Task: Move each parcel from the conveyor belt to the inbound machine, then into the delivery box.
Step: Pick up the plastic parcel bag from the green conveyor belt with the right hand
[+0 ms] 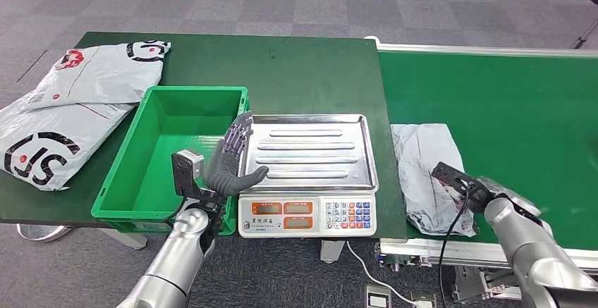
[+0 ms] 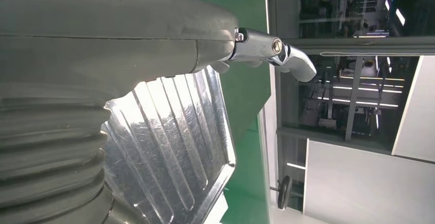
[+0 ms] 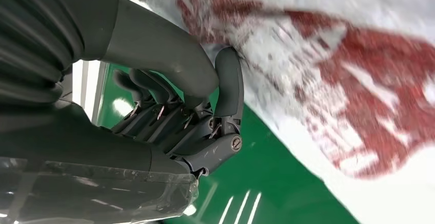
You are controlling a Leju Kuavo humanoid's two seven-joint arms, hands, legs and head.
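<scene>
Crumpled grey-white plastic parcel with red print (image 1: 426,175) lies on the green conveyor belt (image 1: 508,111), lower centre-right of the head view, just right of the scale. Film is creased and glossy; the right wrist view (image 3: 359,80) shows the red print blurred across it.

My right hand (image 1: 471,189) sits at the parcel's right edge, on the film. In the right wrist view its dark fingers (image 3: 154,101) are curled in and the thick grey thumb (image 3: 228,88) presses against the plastic. I cannot tell whether any film is actually pinched.

My left hand (image 1: 233,160) is raised over the seam between the green plastic rectangular crate (image 1: 166,121) and the scale, fingers spread, holding nothing.

Electronic weighing scale with ribbed stainless steel tray (image 1: 310,153) is at centre; shiny pressed ridges show close up in the left wrist view (image 2: 169,142). The keypad and displays (image 1: 307,214) face me in the head view.

Two large grey-white courier bags with black and red logos (image 1: 70,111) lie at upper left on the dark green tabletop (image 1: 310,68).
</scene>
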